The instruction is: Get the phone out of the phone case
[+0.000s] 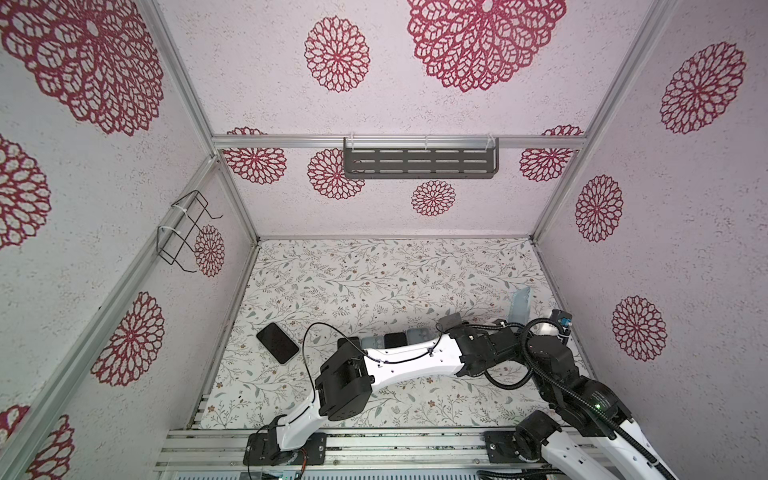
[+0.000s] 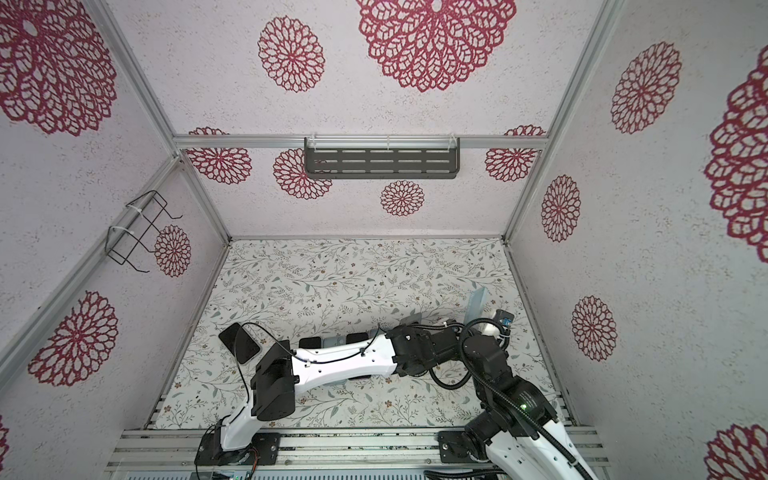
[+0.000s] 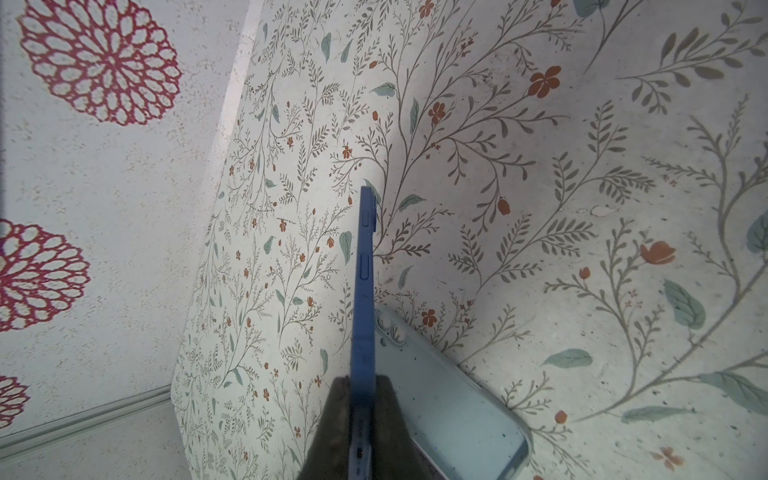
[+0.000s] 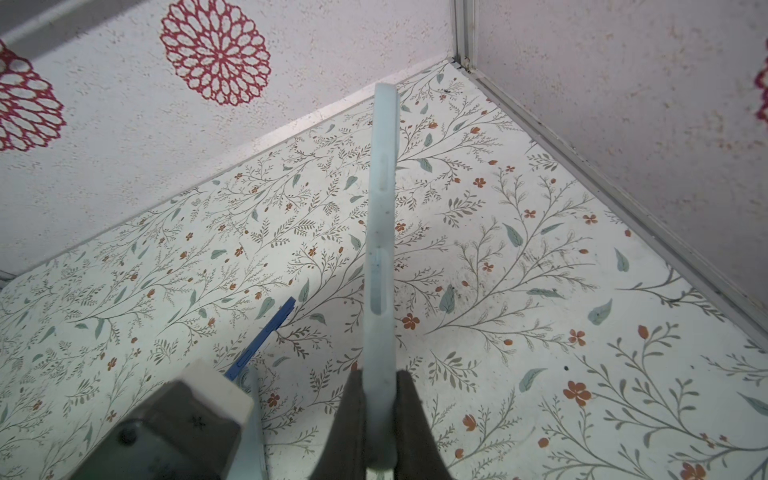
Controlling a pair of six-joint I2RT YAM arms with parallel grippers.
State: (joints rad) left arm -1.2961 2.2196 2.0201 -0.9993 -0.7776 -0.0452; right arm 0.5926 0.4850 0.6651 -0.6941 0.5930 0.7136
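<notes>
Your left pincer is clenched on the phone, a blue handset seen edge-on, its side buttons facing the wrist camera. It is held off the counter with its long axis running away from the pincer.

Your right pincer grasps the case, a pale blue shell that is also seen edge-on, with open side slots and nothing in it. In both top views the case stands nearly upright near the right wall, above the point where your two wrists meet.

So the phone is out of the case, with one piece in each pincer. In the right wrist view the phone sits apart from the case, angled away from it.

In the left wrist view a pale shell face with a camera cut-out shows just beside the phone. You can't tell from that view whether the two touch, or whether this is the case your right pincer holds.

A black phone lies flat, screen up, near the left edge of the counter, well apart from both pincers. A row of handsets lies on the counter, partly hidden under your left arm.
</notes>
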